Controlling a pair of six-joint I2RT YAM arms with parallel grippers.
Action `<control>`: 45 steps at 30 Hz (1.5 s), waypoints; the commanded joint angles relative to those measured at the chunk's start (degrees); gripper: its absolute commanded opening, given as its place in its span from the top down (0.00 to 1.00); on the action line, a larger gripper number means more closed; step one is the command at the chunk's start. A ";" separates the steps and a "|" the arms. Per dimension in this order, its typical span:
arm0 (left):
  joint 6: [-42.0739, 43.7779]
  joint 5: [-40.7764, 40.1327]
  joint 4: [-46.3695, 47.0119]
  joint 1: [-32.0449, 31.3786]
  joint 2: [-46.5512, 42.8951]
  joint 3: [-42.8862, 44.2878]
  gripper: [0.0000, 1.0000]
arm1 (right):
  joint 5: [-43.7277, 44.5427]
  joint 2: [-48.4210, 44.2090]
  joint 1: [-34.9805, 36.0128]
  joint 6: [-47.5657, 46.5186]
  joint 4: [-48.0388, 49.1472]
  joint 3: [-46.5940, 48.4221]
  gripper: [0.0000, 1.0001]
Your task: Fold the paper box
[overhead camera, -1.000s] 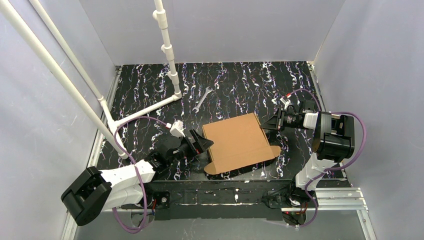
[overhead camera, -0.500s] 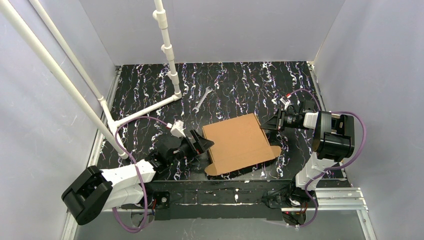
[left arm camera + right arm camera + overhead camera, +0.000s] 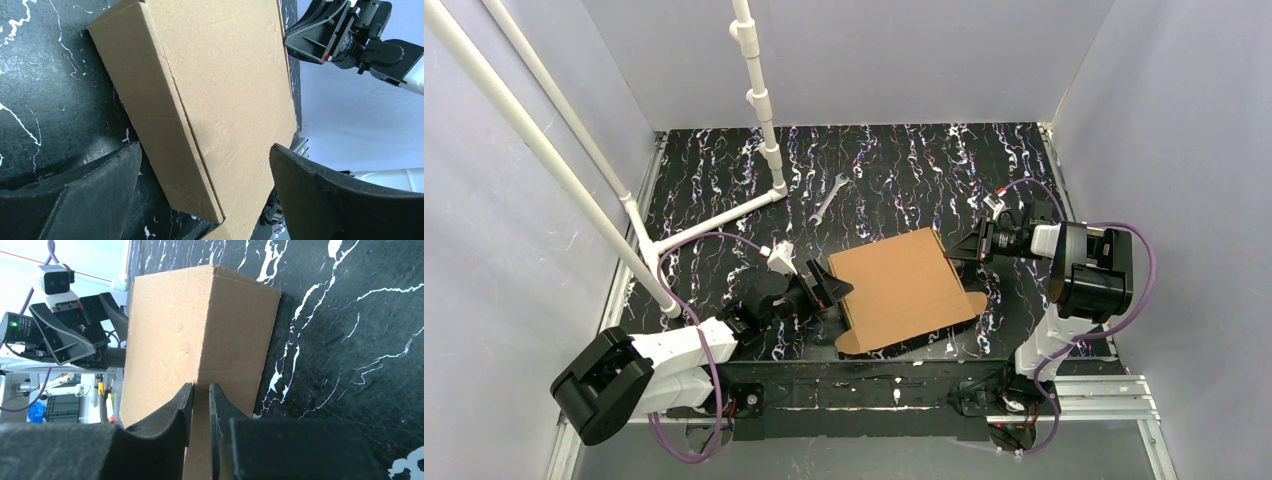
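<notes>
Your paper box [image 3: 899,285] sits near-centre, looking folded shut, with tabs [image 3: 848,341] still poking out. Left gripper [image 3: 837,287] gapes empty at its left; right gripper [image 3: 952,250] is nearly closed at its right edge, grip unclear

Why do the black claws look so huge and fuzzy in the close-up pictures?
Left wrist view: the left gripper's fingers sit right by the lens, so they loom large and a little soft, while the paper box looks sharp. Right wrist view: the same goes for the right gripper's fingers. Top external view: everything is small and evenly lit, with no glare on the box.
</notes>
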 commanded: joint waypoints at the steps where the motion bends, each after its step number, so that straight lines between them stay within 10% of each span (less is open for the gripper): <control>1: 1.05 0.08 1.38 0.34 -0.72 1.20 0.02 | 5.65 1.93 -0.52 -3.58 -2.37 -0.07 0.76; 45: -1.17 1.70 2.17 0.35 1.68 1.73 0.02 | 3.39 1.38 -0.81 -5.96 -4.61 0.81 0.63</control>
